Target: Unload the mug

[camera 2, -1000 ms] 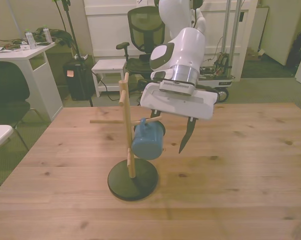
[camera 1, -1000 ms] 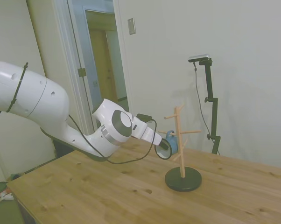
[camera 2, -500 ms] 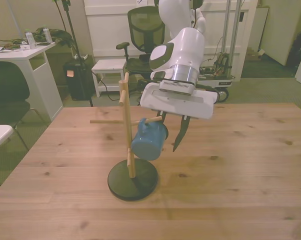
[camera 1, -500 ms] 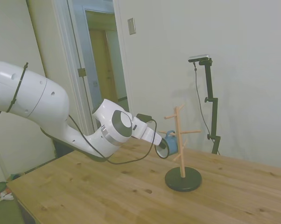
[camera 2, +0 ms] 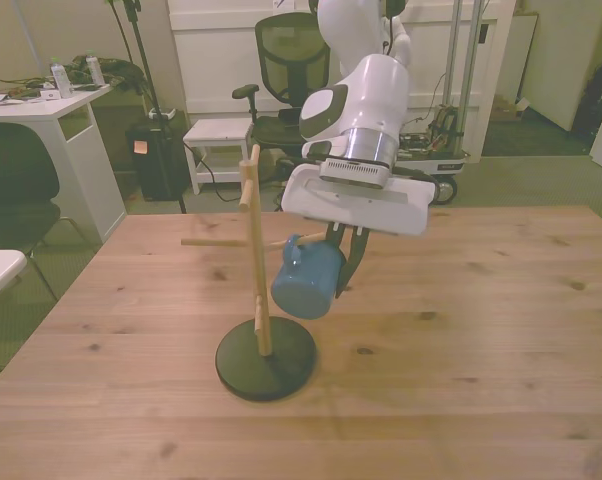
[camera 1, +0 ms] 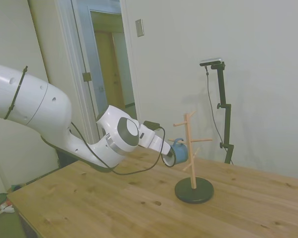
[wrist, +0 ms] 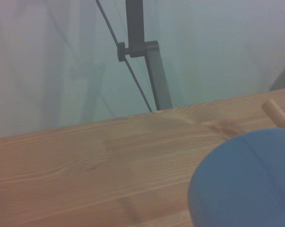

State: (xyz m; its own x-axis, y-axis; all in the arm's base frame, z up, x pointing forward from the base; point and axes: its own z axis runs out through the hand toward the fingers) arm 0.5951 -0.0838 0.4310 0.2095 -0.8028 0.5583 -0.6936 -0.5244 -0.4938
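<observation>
A light-blue mug (camera 2: pixel 303 285) hangs tilted beside a wooden peg stand (camera 2: pixel 253 250), its handle still looped over a side peg. My gripper (camera 2: pixel 333 270) reaches in from the front view's right and is shut on the mug's rim; one dark finger shows outside the wall and the other is hidden. In the side view the mug (camera 1: pixel 180 151) sits just off the stand's pole (camera 1: pixel 190 148) with the gripper (camera 1: pixel 170 157) at its mouth. The wrist view shows the mug's blue side (wrist: pixel 246 184) and a peg tip (wrist: pixel 277 114).
The stand rests on a round black base (camera 2: pixel 266 360) on the wooden table (camera 2: pixel 461 380). Beyond the far edge are an office chair (camera 2: pixel 291 60), a white stool (camera 2: pixel 216 135) and a white desk (camera 2: pixel 41 110). A wall lies behind the table in the side view.
The fingers have closed from wide open onto the mug's rim. The mug has tipped and slid a little along the peg, away from the pole.
</observation>
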